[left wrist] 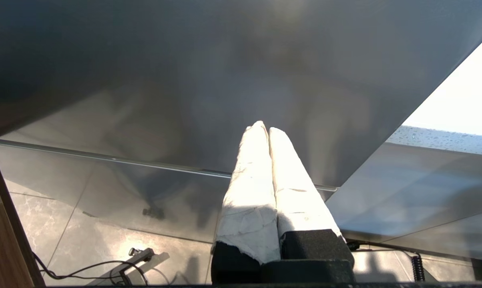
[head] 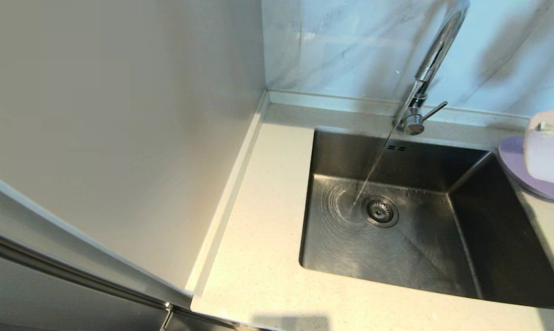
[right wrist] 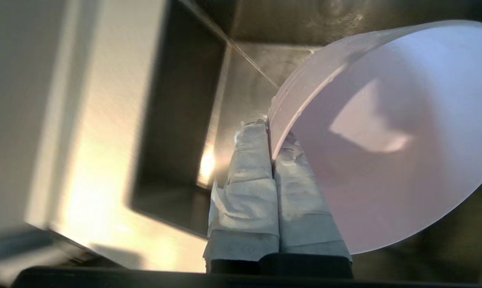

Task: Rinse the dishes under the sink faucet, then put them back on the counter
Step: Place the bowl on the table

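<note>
Right gripper [right wrist: 271,138] clamped on bowl [right wrist: 389,136] rim, over sink [head: 346,248]; faucet [head: 424,78] running. Left gripper [left wrist: 265,130] pressed closed, empty, parked above counter [head: 258,257] height.

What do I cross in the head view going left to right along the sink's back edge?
Cream counter → sink back wall with overflow slots → faucet, water running → lilac plate on the counter → pale bowl held above it by the right gripper.
</note>
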